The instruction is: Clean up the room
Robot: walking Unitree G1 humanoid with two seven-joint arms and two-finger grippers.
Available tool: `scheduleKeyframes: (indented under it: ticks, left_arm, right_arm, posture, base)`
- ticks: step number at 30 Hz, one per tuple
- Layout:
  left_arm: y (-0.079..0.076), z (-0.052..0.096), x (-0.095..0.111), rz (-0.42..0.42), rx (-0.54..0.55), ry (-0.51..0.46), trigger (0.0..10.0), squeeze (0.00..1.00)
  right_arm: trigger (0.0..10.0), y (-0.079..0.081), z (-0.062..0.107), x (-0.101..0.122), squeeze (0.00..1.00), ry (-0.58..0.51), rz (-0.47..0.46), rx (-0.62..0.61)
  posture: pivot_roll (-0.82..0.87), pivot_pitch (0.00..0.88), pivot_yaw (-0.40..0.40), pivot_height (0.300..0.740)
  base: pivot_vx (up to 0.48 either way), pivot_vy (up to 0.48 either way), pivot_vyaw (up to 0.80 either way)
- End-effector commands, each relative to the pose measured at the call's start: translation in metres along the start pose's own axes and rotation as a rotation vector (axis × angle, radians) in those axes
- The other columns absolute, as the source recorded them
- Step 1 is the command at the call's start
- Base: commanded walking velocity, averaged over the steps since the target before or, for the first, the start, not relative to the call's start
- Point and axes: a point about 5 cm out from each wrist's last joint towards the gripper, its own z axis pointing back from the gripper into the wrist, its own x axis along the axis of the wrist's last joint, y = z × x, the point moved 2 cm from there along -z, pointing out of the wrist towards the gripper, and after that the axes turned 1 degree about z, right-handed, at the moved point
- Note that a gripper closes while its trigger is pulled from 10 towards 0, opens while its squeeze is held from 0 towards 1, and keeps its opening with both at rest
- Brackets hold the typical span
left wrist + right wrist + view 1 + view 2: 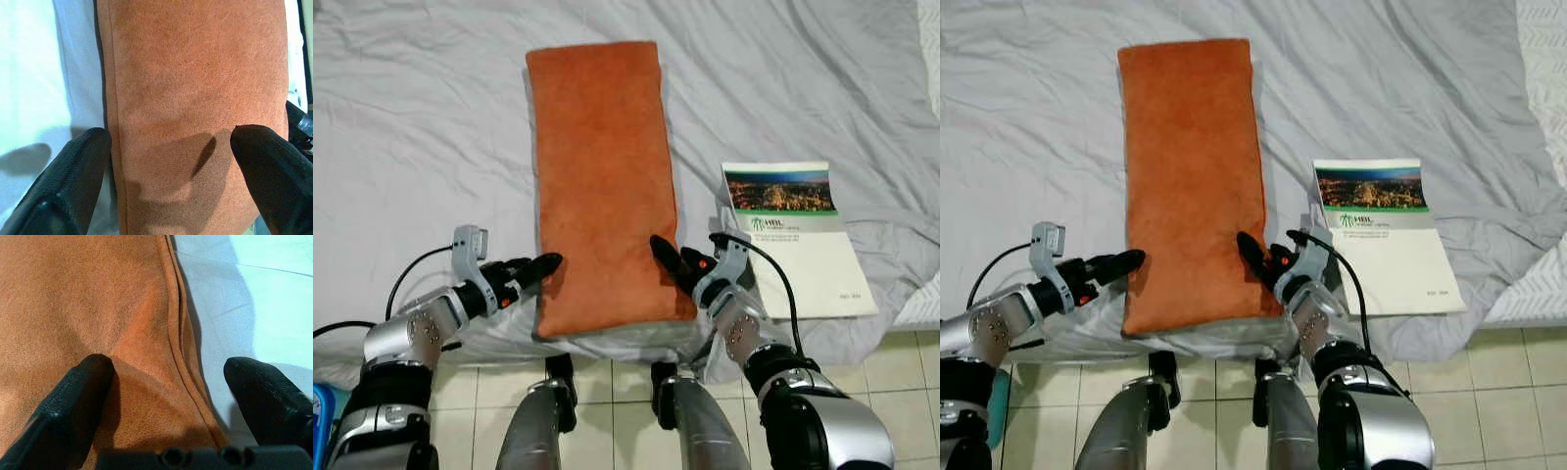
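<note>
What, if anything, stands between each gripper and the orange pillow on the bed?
Nothing visible. The left gripper and right gripper both sit open at the orange pillow's near end, one finger of the right gripper pressing its cover. The booklet lies off to the right.

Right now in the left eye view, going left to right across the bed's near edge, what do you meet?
left gripper → orange pillow → right gripper → booklet, all on the grey bedsheet.
</note>
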Motion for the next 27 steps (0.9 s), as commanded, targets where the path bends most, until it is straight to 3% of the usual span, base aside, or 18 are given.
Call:
scheduleKeyframes:
  ticks: [1,6,9,11,14,20,21,23,24,27]
  left_arm:
    - [0.005,0.005,-0.019,0.043,0.024,0.036,10.0,0.0]
    - [0.001,-0.006,-0.037,0.103,0.03,-0.006,10.0,0.0]
    - [-0.005,-0.012,-0.038,0.112,-0.019,-0.102,10.0,0.0]
    - [-0.005,-0.029,-0.064,0.079,0.045,-0.03,10.0,0.0]
    - [-0.003,-0.038,-0.089,0.105,0.124,0.045,10.0,0.0]
    - [0.0,-0.038,-0.093,0.088,0.162,0.068,10.0,0.0]
    - [0.003,-0.036,-0.095,0.106,0.171,0.064,10.0,0.0]
    - [0.003,-0.036,-0.095,0.117,0.172,0.057,10.0,0.0]
    - [0.007,-0.035,-0.094,0.136,0.195,0.038,0.0,0.0]
    - [0.009,-0.035,-0.095,0.153,0.223,0.012,0.0,0.0]
  right_arm:
    - [10.0,-0.003,0.009,-0.04,0.0,0.136,-0.033,-0.03]
    - [10.0,-0.001,0.008,-0.04,0.0,0.136,-0.033,-0.022]
    - [10.0,0.002,0.006,-0.038,0.0,0.128,-0.031,-0.014]
    - [10.0,0.006,0.003,-0.028,0.0,0.093,0.001,0.016]
    - [10.0,0.001,0.006,-0.033,0.0,0.113,0.017,-0.003]
    - [10.0,-0.004,0.011,-0.044,0.0,0.142,0.013,-0.038]
    - [7.9,-0.004,0.012,-0.047,0.0,0.147,0.005,-0.048]
    - [7.9,-0.004,0.012,-0.048,0.0,0.148,0.004,-0.051]
    - [0.0,-0.004,0.012,-0.05,0.0,0.151,0.0,-0.051]
    - [0.0,-0.002,0.013,-0.055,0.0,0.163,-0.001,-0.056]
  posture:
    - [0.02,0.717,-0.066,0.74]
    - [0.01,0.712,-0.076,0.74]
    - [0.0,0.712,-0.08,0.74]
    - [-0.01,0.711,-0.092,0.74]
    - [-0.04,0.708,-0.098,0.74]
    - [-0.03,0.7,-0.093,0.74]
    - [-0.03,0.702,-0.089,0.74]
    - [-0.03,0.702,-0.089,0.74]
    - [-0.02,0.702,-0.087,0.74]
    - [-0.02,0.702,-0.088,0.74]
  base:
    - [0.0,0.0,0.0]
    - [0.0,0.0,0.0]
    - [0.0,0.0,0.0]
    - [0.0,0.0,0.0]
    - [0.0,0.0,0.0]
    - [0.0,0.0,0.0]
    - [0.0,0.0,0.0]
    - [0.0,0.0,0.0]
    - [0.0,0.0,0.0]
    - [0.0,0.0,0.0]
